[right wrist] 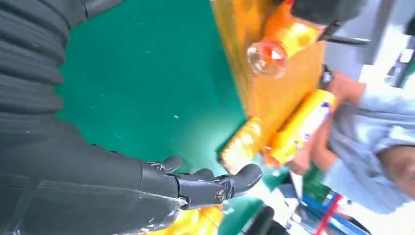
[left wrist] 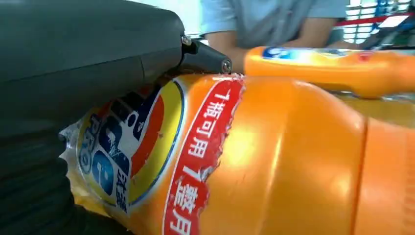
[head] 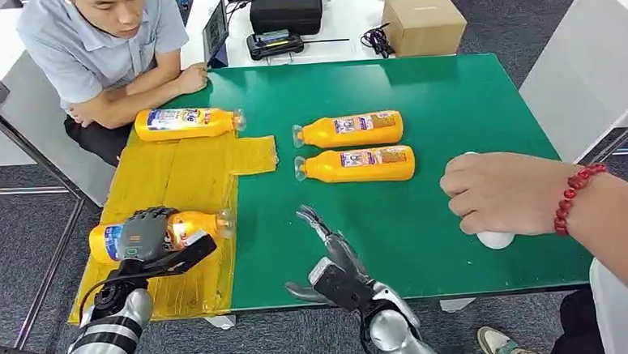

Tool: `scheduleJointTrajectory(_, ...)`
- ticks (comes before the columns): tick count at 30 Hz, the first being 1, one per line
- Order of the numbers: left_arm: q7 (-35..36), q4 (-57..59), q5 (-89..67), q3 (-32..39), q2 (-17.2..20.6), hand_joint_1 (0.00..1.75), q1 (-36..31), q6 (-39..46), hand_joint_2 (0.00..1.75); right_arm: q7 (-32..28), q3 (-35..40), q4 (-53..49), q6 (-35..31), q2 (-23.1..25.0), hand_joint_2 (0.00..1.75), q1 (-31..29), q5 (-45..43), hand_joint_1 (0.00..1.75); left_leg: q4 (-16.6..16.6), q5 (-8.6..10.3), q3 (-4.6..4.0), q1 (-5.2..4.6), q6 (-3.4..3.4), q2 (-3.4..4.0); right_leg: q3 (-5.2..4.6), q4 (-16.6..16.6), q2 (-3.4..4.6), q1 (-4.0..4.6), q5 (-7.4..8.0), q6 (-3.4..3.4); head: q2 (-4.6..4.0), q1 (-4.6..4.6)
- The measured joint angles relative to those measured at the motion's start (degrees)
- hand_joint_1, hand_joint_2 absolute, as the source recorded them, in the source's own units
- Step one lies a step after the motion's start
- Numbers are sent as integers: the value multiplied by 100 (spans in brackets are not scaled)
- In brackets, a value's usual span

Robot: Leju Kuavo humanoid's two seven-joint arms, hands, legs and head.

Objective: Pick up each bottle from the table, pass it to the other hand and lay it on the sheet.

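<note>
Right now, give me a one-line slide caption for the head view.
Left robot hand lays an orange bottle on the yellow sheet; right robot hand hovers open.

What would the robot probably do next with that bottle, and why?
Probably lower its left robot hand, open it and lift away: the orange plastic bottle it grips is still above the yellow sheet, and two more orange bottles wait on the green table.

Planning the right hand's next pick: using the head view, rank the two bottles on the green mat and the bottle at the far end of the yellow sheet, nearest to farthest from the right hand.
From the right hand:
1. Nearer mat bottle, just ahead of it.
2. Farther mat bottle, directly behind the first.
3. Far sheet bottle, ahead and to the left, by the seated person.
</note>
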Motion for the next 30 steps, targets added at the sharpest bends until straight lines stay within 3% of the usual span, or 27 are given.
scheduleJointTrajectory(4, 122, 1379, -65, 911, 557, 31, -489, -137, 175, -72, 205, -2065, 365, -114, 175, 639, -605, 0, -4, 1, 15, 1, -2, 3, 8, 5, 1, 0, 0, -2, 0, 0)
scheduleJointTrajectory(6, 116, 1499, -72, 938, 557, 0, -560, -166, 175, -72, 240, -2138, 363, -133, 175, 647, -612, 0, -4, 3, 21, 0, -5, 3, 14, 5, 1, 0, 1, -4, 0, 0)
scheduleJointTrajectory(16, 229, 1986, -201, 1053, 559, 5, -886, -813, 175, -116, 269, -2205, 431, -183, 175, 626, -776, 0, -6, 15, 42, 1, -19, -6, 35, 14, -6, 1, 11, -20, 0, 0)
scheduleJointTrajectory(25, 111, 2393, -245, 1077, 592, 0, -1022, -826, 175, -168, 262, -2079, 485, -210, 175, 550, -872, 0, -9, 17, 76, 0, -21, -21, 80, 14, -21, 0, 9, -22, 0, 0)
scheduleJointTrajectory(30, -414, 2485, -58, 1097, 592, 0, -1035, -901, 175, -183, 260, -2065, 487, -243, 175, 534, -909, 0, -8, 18, 86, -1, -20, -20, 84, 14, -20, -1, 9, -21, 0, -2)
